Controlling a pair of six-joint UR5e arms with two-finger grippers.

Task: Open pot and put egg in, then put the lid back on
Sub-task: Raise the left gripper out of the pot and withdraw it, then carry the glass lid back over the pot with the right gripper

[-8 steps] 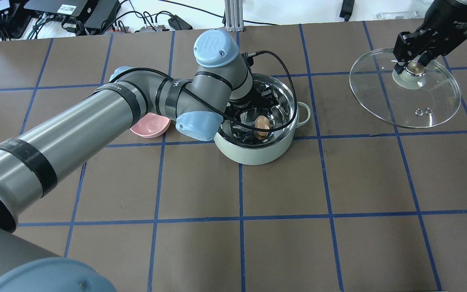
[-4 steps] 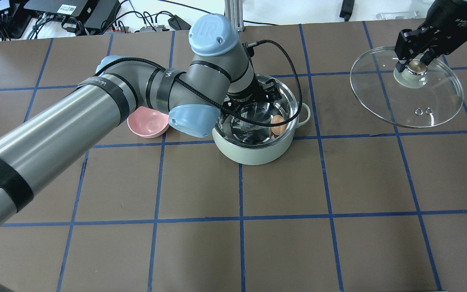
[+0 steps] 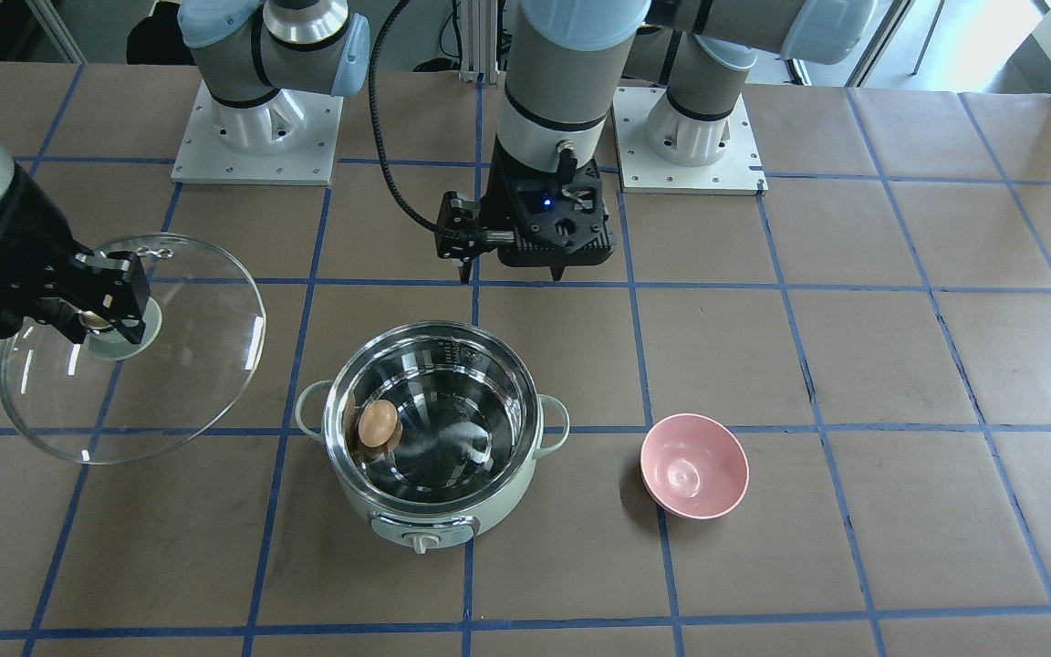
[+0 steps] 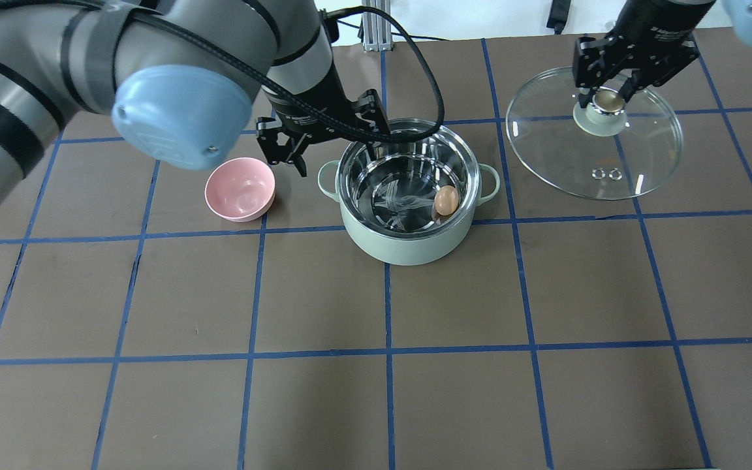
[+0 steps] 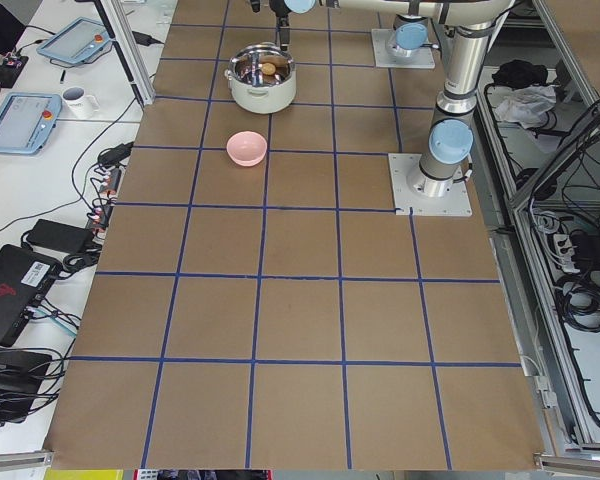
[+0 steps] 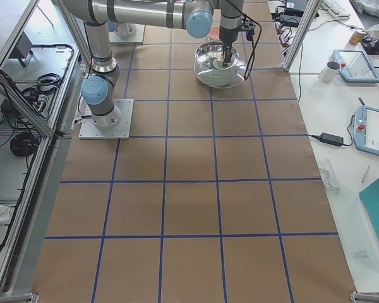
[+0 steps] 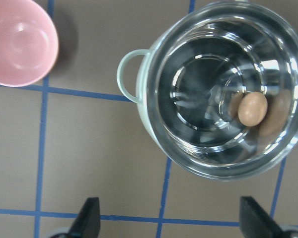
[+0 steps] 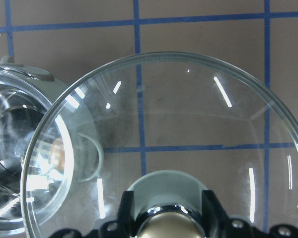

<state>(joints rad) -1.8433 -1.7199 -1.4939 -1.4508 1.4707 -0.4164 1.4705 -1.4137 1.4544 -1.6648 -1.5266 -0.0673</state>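
My right gripper [image 4: 609, 98] is clamping the golden knob of the glass lid [image 4: 595, 156], carrying it beside the pot [image 4: 408, 247] and clear of it. My left gripper [image 3: 514, 272] is hanging raised near the pot's rim, on the pink bowl's [image 4: 240, 189] side, with its jaws wide and empty. The egg [image 4: 446, 200] is lying in the steel bowl, against the wall nearest the lid.

My worry is that I am gripping a broad lid by one small knob, so it may swing or slip. If it is coming in off-centre, it may knock the rim, and it may clip my left fingers [image 7: 89, 220] if that arm is in its way.
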